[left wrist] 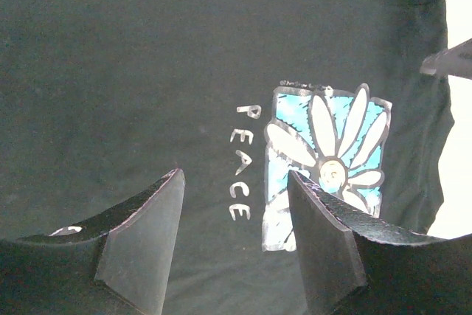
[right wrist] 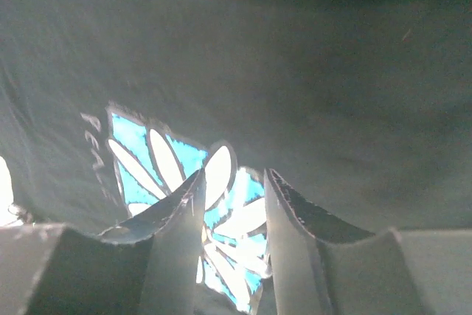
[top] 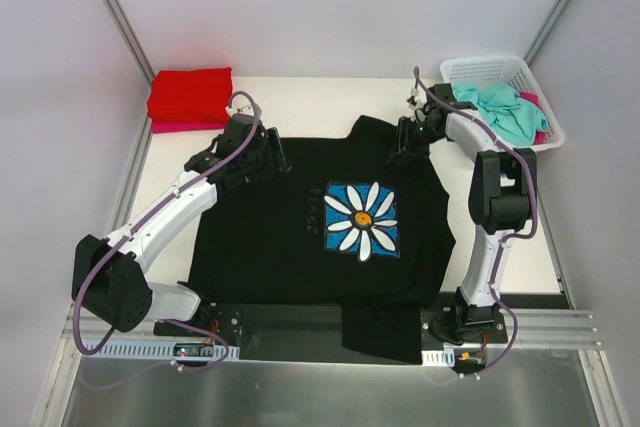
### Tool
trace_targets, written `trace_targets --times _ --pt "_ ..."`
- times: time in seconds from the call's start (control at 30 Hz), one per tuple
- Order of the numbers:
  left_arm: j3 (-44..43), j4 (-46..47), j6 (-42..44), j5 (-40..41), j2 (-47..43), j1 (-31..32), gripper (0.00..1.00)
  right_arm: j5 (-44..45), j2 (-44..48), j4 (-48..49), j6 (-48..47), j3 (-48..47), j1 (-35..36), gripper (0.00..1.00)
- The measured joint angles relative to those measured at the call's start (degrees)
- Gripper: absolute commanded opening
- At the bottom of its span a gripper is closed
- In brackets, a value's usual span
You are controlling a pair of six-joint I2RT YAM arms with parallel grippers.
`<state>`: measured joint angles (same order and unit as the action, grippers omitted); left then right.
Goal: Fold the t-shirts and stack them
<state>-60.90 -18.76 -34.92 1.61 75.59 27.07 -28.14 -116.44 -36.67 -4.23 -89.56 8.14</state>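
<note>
A black t-shirt (top: 270,237) with a white daisy on a blue square (top: 362,219) lies spread flat in the middle of the table. My left gripper (top: 270,159) is open and empty well above the shirt's far left part. In the left wrist view (left wrist: 234,173) the word PEACE shows between its fingers. My right gripper (top: 404,139) is open at the shirt's far right shoulder. In the right wrist view (right wrist: 234,172) the daisy print (right wrist: 221,204) shows through the gap. A folded red t-shirt (top: 190,93) lies on a pink one (top: 185,127) at the far left. A teal t-shirt (top: 503,112) lies in the basket.
A white mesh basket (top: 490,67) stands at the far right corner and holds the teal cloth and a bit of pink cloth (top: 537,102). The black shirt's near sleeve (top: 385,332) hangs over the table's front edge between the arm bases. Grey walls close in both sides.
</note>
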Motion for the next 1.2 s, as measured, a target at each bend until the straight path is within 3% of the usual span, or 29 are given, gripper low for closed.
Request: trace_targets --times 0.27,0.4,0.6,0.9,1.2 --pt "0.3 0.0 0.0 0.2 -0.7 0.0 0.59 5.0 -4.4 -0.2 0.3 -23.0 -2.7 0.43" --pt "0.4 -0.3 0.0 1.0 -0.7 0.0 0.57 4.9 -9.4 -0.2 0.3 -29.0 -5.5 0.41" --pt "2.5 3.7 -0.1 1.6 4.5 0.3 0.5 4.7 -15.4 -1.0 0.6 -28.2 -8.4 0.4" --pt "-13.5 8.5 1.3 -0.3 30.3 4.2 0.5 2.6 -16.1 -1.1 1.1 -27.7 -8.1 0.39" --pt "-20.9 10.6 0.9 -2.5 40.8 5.6 0.48 1.9 -16.1 -1.1 1.1 -27.8 -8.0 0.39"
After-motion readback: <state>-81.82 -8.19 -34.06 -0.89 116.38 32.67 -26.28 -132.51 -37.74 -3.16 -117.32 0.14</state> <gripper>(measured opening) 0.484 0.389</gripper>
